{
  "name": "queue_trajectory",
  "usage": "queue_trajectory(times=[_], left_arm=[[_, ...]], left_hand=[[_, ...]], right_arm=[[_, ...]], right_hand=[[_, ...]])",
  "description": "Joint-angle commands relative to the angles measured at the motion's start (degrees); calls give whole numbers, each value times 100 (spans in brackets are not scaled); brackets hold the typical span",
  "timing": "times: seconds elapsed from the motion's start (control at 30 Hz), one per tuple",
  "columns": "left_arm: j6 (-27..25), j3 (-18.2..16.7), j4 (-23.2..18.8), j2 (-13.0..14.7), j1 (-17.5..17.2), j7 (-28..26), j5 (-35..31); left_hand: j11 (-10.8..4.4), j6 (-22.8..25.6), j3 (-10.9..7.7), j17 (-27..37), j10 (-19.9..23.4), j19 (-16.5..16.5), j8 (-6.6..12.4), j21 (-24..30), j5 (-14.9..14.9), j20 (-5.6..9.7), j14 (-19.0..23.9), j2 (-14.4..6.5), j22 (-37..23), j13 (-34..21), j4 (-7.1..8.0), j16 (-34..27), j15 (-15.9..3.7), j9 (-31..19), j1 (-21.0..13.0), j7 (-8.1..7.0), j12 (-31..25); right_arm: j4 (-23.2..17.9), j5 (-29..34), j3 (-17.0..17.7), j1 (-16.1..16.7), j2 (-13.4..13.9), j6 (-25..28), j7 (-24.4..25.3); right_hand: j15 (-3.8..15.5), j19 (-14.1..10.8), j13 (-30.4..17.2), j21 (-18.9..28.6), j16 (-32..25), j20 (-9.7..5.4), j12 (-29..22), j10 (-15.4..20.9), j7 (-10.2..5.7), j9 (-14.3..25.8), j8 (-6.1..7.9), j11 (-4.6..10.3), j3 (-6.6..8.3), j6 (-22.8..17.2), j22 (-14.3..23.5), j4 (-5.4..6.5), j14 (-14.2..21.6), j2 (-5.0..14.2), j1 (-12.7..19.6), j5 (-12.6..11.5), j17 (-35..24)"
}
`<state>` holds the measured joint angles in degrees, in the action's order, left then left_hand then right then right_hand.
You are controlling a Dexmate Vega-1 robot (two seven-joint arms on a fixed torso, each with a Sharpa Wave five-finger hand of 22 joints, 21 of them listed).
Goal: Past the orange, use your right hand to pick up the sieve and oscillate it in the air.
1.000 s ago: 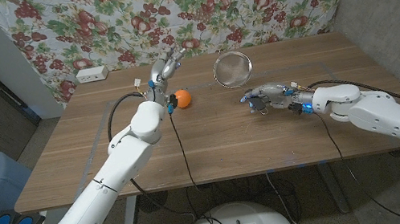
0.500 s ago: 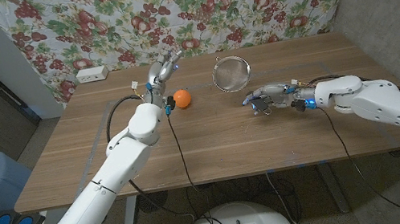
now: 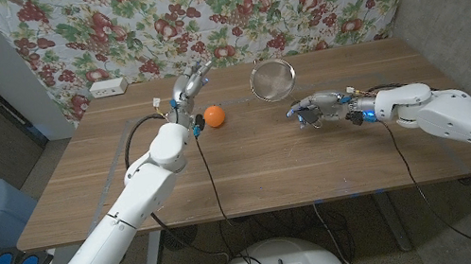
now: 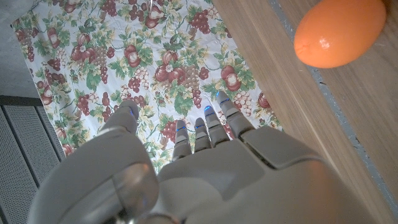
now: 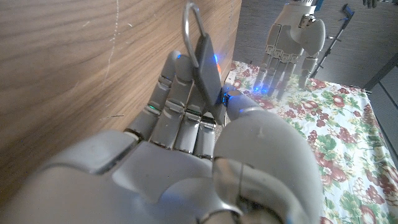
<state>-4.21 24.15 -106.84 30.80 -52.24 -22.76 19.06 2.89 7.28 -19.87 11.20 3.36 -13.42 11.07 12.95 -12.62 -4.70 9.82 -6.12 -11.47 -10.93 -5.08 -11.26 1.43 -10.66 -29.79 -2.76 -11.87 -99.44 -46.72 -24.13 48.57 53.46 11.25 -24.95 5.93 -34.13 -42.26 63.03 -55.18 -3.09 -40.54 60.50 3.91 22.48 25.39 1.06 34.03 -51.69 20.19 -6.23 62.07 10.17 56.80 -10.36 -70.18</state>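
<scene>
- The robot's right hand (image 3: 313,109) hovered over the brown wooden table (image 3: 251,168), nearer than the sieve, fingers (image 5: 180,93) clasped around its flat metal handle (image 5: 205,68).
- The round silver wire-mesh sieve (image 3: 273,79) stood tilted in the air, just beyond that hand.
- The smooth round orange (image 3: 213,116) lay well apart from the sieve, toward the left arm.
- The left hand (image 3: 190,86) hovered unclenched just past the orange, grasping nothing, fingers apart.

Head view: high, looking down over the brown wooden worktop (image 3: 250,163) toward the floral fruit-print cloth (image 3: 225,9). Wrist views: close behind each hand, turned, sharing worktop (image 4: 348,106) and cloth (image 5: 348,143).
</scene>
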Motion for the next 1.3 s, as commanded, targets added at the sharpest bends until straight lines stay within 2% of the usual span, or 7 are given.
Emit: queue_trajectory(times=[0.03, 0.33, 0.53, 1.0, 1.2, 1.3], left_arm=[[153, -27, 105, 9, 5, 83, 99], [251, -49, 223, 2, 48, 135, 154], [294, -49, 302, -3, 95, 175, 179], [346, -19, 436, -27, 194, 243, 211], [352, -4, 449, -33, 207, 250, 214], [344, 2, 439, -33, 199, 240, 212]], left_hand=[[17, 42, -49, -3, 11, 26, 3, 18, 20, 28, -9, -1, -13, 4, -15, 17, -16, 7, 44, 25, 5], [16, 53, -57, -6, 14, 41, 0, 15, 34, 30, -13, -15, -13, 5, -22, 17, -25, 12, 76, 23, 7], [18, 63, -62, -7, 16, 51, -1, 12, 43, 33, -17, -26, -13, 5, -26, 18, -27, 15, 95, 24, 8], [20, 101, -78, -12, 49, 64, 2, 11, 66, 41, -14, -49, -12, 6, -45, 16, -30, 21, 150, 35, 0], [25, 115, -82, -14, 52, 66, 4, 12, 74, 44, -13, -52, -12, 6, -52, 15, -31, 22, 168, 32, 1], [27, 120, -83, -15, 51, 67, 4, 12, 77, 43, -12, -54, -12, 6, -55, 15, -34, 22, 176, 30, 3]], right_arm=[[236, -228, 358, 251, -199, -770, -199], [401, -423, 548, 336, -370, -1186, -380], [458, -475, 599, 335, -432, -1266, -409], [551, -469, 546, 238, -490, -1172, -425], [527, -431, 501, 204, -426, -1009, -378], [480, -414, 434, 118, -304, -725, -385]], right_hand=[[667, 83, -32, 65, -45, -525, -36, 458, 4, 48, -36, 512, 24, -87, -13, 39, 473, 42, 61, -46, -21], [667, 200, -83, 131, -56, -554, -32, 408, -16, 90, -97, 498, 8, -47, -58, 68, 379, 32, 20, -57, -23], [667, 245, -98, 164, -58, -574, -27, 388, -25, 98, -123, 519, 0, -58, -83, 85, 331, 29, -4, -64, -22], [673, 282, -85, 269, -93, -569, -2, 381, -27, 128, -186, 512, -1, -68, -148, 97, 286, 35, -23, -76, -22], [673, 300, -74, 313, -112, -562, 6, 392, -10, 135, -213, 505, 3, -82, -179, 95, 281, 37, -23, -79, -21], [673, 309, -79, 334, -123, -561, 8, 388, 0, 135, -229, 509, 5, -87, -195, 93, 280, 38, -23, -79, -20]])
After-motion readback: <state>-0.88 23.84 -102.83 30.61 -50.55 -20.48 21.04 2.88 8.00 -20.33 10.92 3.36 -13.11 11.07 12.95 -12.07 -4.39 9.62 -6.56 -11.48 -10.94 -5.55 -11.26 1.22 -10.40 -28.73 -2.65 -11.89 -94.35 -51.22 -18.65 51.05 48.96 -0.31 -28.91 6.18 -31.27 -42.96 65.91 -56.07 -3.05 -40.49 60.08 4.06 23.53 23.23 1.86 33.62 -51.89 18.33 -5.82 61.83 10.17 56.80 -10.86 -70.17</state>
